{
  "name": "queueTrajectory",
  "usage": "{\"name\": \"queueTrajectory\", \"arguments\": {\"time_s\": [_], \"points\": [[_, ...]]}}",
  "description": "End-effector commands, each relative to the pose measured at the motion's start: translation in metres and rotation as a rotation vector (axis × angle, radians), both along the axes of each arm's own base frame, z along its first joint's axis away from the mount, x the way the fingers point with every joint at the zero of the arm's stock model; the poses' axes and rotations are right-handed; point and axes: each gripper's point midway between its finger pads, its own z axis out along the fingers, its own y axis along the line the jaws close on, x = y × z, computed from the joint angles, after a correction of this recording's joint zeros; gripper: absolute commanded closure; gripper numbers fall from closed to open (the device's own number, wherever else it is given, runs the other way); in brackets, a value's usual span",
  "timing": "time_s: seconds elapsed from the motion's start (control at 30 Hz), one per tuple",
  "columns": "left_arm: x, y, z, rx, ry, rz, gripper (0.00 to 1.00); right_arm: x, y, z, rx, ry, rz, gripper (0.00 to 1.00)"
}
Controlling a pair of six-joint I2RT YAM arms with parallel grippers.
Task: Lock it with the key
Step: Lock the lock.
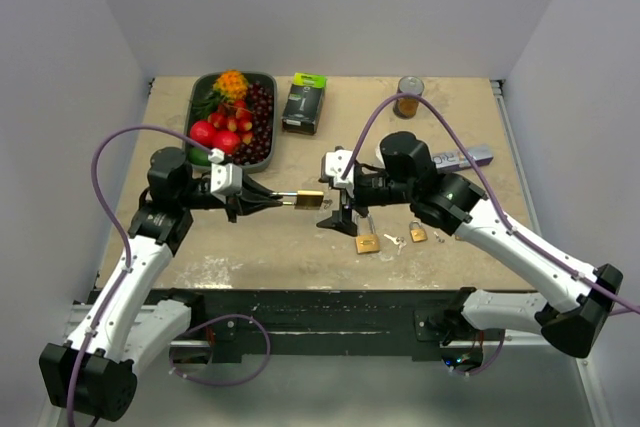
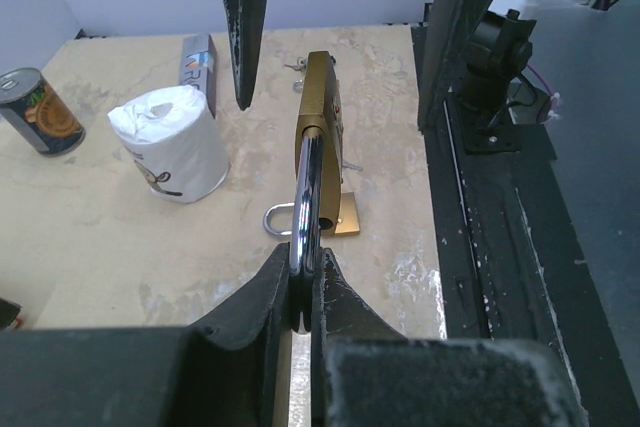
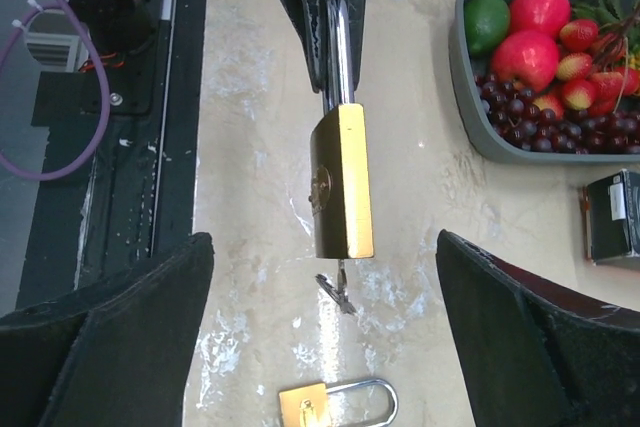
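A brass padlock (image 1: 309,199) hangs in the air over the table's middle, its steel shackle (image 2: 306,197) pinched between the fingers of my left gripper (image 2: 301,277), which is shut on it. A small key (image 3: 338,287) with a ring sticks out of the bottom of the lock body (image 3: 342,182). My right gripper (image 3: 325,239) faces that key end, open wide, one finger on each side of the body and touching neither lock nor key. From above, the right gripper (image 1: 338,195) sits just right of the lock.
Two more padlocks (image 1: 367,243) (image 1: 417,234) and loose keys (image 1: 393,240) lie on the table below the right arm. A fruit tray (image 1: 197,97), a dark box (image 1: 303,102) and a can (image 1: 408,95) stand at the back. A white paper roll (image 2: 170,142) stands near them.
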Motion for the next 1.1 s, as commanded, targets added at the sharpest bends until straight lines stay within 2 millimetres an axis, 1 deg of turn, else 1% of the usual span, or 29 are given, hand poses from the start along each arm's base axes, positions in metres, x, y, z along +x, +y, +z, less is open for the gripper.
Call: {"name": "queueTrajectory", "arguments": {"time_s": [0.0,0.07,0.13,0.17,0.23,0.33,0.37,0.47,0.5,0.57,0.73,0.8,1.0,1.07], "points": [[-0.014,-0.002,0.036,-0.033,-0.088,-0.071,1.00,0.000,0.006,0.008,0.050,-0.060,0.037,0.11],[-0.013,-0.002,0.038,-0.036,-0.075,-0.072,1.00,0.003,0.011,0.004,0.049,-0.051,0.046,0.16],[-0.015,-0.002,0.040,-0.041,-0.063,-0.071,1.00,0.002,0.015,0.006,0.065,-0.044,0.059,0.20],[-0.015,-0.002,0.046,-0.051,-0.092,-0.073,1.00,0.004,0.018,0.004,0.065,-0.036,0.061,0.28],[-0.016,-0.002,0.048,-0.055,-0.092,-0.070,1.00,0.004,0.021,0.007,0.082,-0.034,0.068,0.34],[-0.017,-0.002,0.048,-0.056,-0.092,-0.068,1.00,0.006,0.026,0.009,0.097,-0.029,0.074,0.46],[-0.017,-0.002,0.048,-0.057,-0.091,-0.068,1.00,0.007,0.028,0.006,0.092,-0.022,0.073,0.52],[-0.017,-0.002,0.050,-0.065,-0.092,-0.067,1.00,0.005,0.030,0.005,0.086,-0.009,0.092,0.61],[-0.018,-0.002,0.052,-0.067,-0.095,-0.067,1.00,0.005,0.031,0.002,0.080,-0.002,0.097,0.67],[-0.018,-0.002,0.052,-0.070,-0.091,-0.068,1.00,0.005,0.032,0.003,0.082,-0.007,0.100,0.71],[-0.019,-0.004,0.053,-0.086,-0.095,-0.073,1.00,0.004,0.035,0.006,0.098,-0.014,0.119,1.00],[-0.018,-0.004,0.049,-0.088,-0.058,-0.066,1.00,0.000,0.037,0.010,0.115,-0.015,0.146,1.00],[-0.016,-0.007,0.046,-0.097,-0.079,-0.058,1.00,-0.022,0.039,0.019,0.147,0.019,0.271,1.00],[-0.015,-0.010,0.045,-0.099,-0.080,-0.061,1.00,-0.023,0.042,0.017,0.147,0.047,0.286,1.00]]}}
